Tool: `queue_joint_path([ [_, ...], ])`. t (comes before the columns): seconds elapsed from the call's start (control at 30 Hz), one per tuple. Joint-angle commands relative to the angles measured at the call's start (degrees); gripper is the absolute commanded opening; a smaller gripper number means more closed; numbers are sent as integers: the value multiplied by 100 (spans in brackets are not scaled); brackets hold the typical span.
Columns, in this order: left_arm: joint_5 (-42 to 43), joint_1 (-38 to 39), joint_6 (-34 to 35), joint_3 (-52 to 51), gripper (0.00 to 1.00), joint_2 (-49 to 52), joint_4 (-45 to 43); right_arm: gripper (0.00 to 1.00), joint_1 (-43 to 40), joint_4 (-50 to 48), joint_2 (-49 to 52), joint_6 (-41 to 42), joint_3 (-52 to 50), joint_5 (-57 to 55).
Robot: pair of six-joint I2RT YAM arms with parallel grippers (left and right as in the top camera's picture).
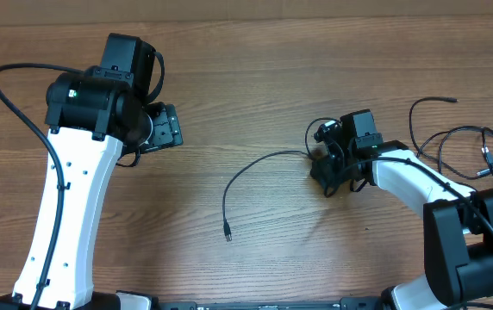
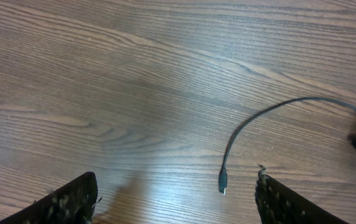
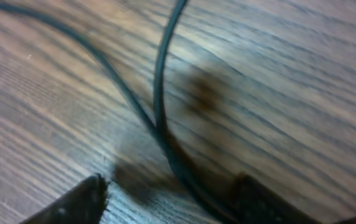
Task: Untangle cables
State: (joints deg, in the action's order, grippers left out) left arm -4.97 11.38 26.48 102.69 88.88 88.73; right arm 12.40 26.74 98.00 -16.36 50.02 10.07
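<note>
Cables (image 3: 159, 74): plain black throughout. Table (image 1: 229, 77): mid-brown wood-grain pattern, long wavy streaks in lighter tan and darker brown. Robot arms (image 1: 65, 198): white shells, black joints, black wrist housings, black wiring.

Soft even light; right wrist view blurs the cables (image 3: 157, 93) (others sharp)

**Wood-grain table (image 1: 255, 77) with black cables (image 1: 464, 129) lying on it**

The brown tabletop carries thin black cords. One cable (image 1: 240, 175) curves from the middle toward the near edge, and its plug (image 1: 227, 234) lies free on bare wood. A loose bundle of loops lies flat at the right side, with small plugs (image 1: 488, 160) at the ends. Close up, two strands (image 3: 159, 93) meet on the wood.
</note>
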Motion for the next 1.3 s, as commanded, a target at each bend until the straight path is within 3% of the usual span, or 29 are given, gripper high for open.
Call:
queue_joint_path([
  [0.0, 11, -11, 28, 96, 81, -50, 0, 46, 7, 17, 17, 308, -109, 46],
  [0.1, 11, -11, 28, 96, 81, -50, 0, 30, 7, 42, 17, 313, -109, 48],
  [0.4, 11, -11, 31, 96, 81, -50, -4, 19, 7, 160, 17, 601, -107, 48],
  [0.57, 11, -11, 31, 96, 81, -50, -9, 4, 7, 205, 17, 1086, -79, 111],
  [0.8, 11, -11, 31, 96, 81, -50, -7, 4, 7, 647, -24, 1176, 297, 369],
  [1.07, 11, -11, 31, 96, 80, -50, -4, 4, 0, 1528, -341, 1261, 1521, 326],
  [1.27, 11, -11, 31, 96, 80, -50, -2, 4, -146, 2382, -621, 1998, 2988, -831],
])
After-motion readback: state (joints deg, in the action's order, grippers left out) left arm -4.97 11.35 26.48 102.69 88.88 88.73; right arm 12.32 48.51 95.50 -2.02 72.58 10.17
